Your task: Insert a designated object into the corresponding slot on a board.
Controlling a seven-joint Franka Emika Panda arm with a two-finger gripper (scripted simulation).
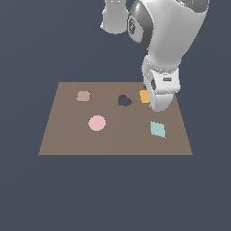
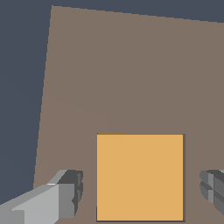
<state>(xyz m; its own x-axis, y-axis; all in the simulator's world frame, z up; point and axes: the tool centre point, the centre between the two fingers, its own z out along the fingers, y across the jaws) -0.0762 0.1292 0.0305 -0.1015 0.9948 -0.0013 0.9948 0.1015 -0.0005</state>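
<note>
1. In the wrist view the gripper (image 2: 142, 192) stands wide, one finger (image 2: 70, 192) on each side of the orange tile (image 2: 140, 177), with a clear gap between each finger and the tile's edge; it holds nothing.
2. The tile lies flat on the board (image 2: 109, 78), squarely between the fingers. A thin dark line runs along its edges; whether it sits in the slot I cannot tell.
3. In the exterior view, going from the board's (image 1: 67, 140) near edge back: the teal diamond (image 1: 157, 129) lies toward the exterior view's right, and the pink disc (image 1: 97, 122) lies well apart from it toward the exterior view's left.
4. Farther back is the dark heart-shaped hole (image 1: 124, 100), near the board's middle, with the tan piece (image 1: 83, 95) toward the exterior view's left.
5. The orange tile (image 1: 144, 96) is just beside the heart hole, toward the exterior view's right, partly hidden by the arm (image 1: 161, 85), which stands directly over it. The fingers are hidden in this view.
</note>
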